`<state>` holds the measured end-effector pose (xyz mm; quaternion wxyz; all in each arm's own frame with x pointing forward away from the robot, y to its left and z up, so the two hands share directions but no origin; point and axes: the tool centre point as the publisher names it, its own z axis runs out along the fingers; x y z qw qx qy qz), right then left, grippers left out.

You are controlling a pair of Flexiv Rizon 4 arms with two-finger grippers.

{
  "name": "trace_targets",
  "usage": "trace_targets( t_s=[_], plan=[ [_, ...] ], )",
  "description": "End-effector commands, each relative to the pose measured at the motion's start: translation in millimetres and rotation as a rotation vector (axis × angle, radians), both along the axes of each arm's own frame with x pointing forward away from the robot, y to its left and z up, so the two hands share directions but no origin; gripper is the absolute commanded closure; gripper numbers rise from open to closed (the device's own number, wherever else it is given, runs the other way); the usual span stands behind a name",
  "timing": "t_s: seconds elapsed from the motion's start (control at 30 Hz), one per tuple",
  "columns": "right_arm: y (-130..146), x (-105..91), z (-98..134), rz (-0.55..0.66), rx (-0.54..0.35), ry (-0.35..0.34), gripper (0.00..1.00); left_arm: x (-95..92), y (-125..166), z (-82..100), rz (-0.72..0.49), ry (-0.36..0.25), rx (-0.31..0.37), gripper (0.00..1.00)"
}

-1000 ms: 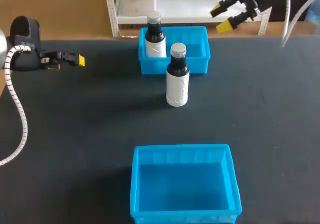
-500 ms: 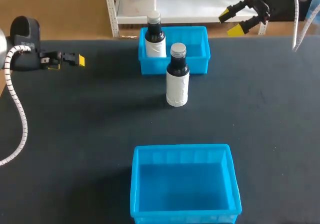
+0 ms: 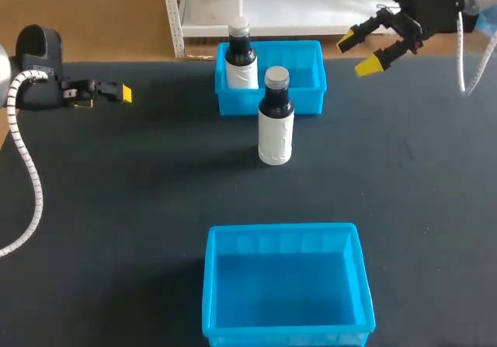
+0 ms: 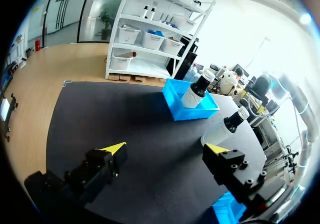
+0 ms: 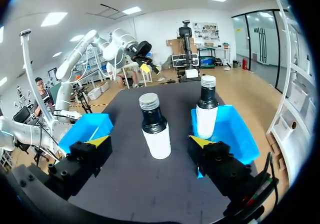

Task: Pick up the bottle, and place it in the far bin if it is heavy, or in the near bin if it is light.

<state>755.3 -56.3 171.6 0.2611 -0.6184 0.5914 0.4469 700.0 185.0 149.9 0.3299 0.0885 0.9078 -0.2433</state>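
While the bottle (image 3: 276, 122) stands upright on the counter (image 3: 140, 207) just before the far bin (image 3: 311, 102), the right pincer (image 3: 357, 55) hangs spread, empty, well apart. The pick-up seems not begun; next it must straddle the bottle. The left pincer (image 3: 118, 93) is spread, off aside.

Near bin (image 3: 281, 228) at the table's (image 3: 116, 207) near edge, front wall cut off in the head view, second bottle (image 3: 241, 52) stood in the far bin (image 3: 307, 98), base hidden by its wall, left gripper (image 4: 166, 147) hid most of the near bin.
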Motion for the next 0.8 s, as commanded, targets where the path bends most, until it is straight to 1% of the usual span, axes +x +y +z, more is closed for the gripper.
trace_targets(
  t_s=[0.03, 0.2, 0.43, 0.8],
  plan=[
    [4.3, -14.7, -0.6, -0.183, -0.022, -0.111, 0.0, 0.0, 0.0, 0.0, 0.0, 0.0, 0.0, 0.0],
    [7.8, -21.5, -4.4, -0.18, -0.018, -0.113, 0.0, 0.0, 0.0, 0.0, 0.0, 0.0, 0.0, 0.0],
    [6.9, -25.9, -10.5, -0.184, -0.008, -0.114, 0.0, 0.0, 0.0, 0.0, 0.0, 0.0, 0.0, 0.0],
    [7.3, -26.2, -17.9, -0.182, 0.012, -0.107, 0.0, 0.0, 0.0, 0.0, 0.0, 0.0, 0.0, 0.0]
  ],
)
